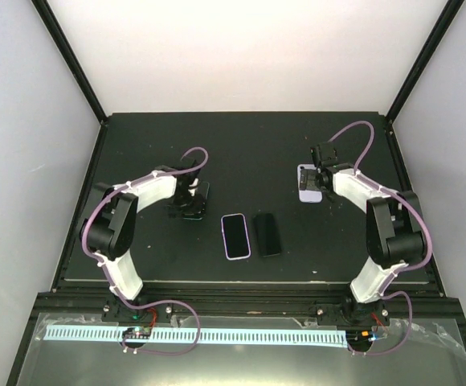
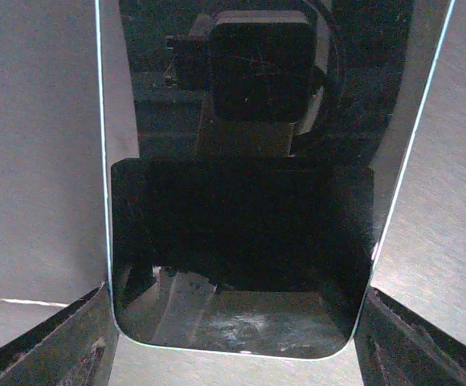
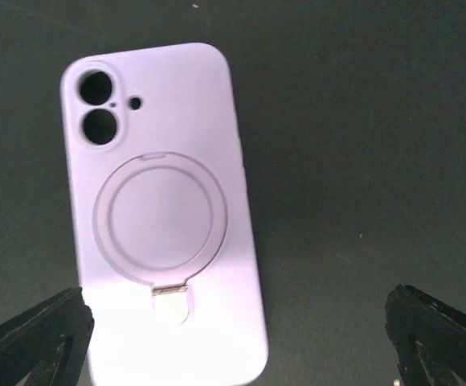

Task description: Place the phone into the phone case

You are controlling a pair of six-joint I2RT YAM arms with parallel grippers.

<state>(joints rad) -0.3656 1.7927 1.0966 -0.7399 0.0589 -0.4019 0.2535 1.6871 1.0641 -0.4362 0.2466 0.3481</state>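
A black glossy phone (image 2: 241,241) fills the gap between my left gripper's fingers (image 2: 48,350); its long sides meet both pads, and its screen mirrors the wrist camera. My left gripper (image 2: 237,346) is shut on it, low over the mat left of centre (image 1: 190,201). The lilac phone case (image 3: 165,217) lies back up on the mat, with its camera holes and ring stand showing. My right gripper (image 3: 237,350) hovers open over the case's lower end. Its left fingertip is beside the case's edge and its right one is well clear. From above, the case (image 1: 306,188) sits partly under that gripper (image 1: 320,173).
Between the arms, a lilac-edged phone (image 1: 235,236) lies screen up on the black mat (image 1: 241,145). A black slab (image 1: 267,234), which may be a case or a phone, lies just right of it. Grey walls enclose the mat on three sides.
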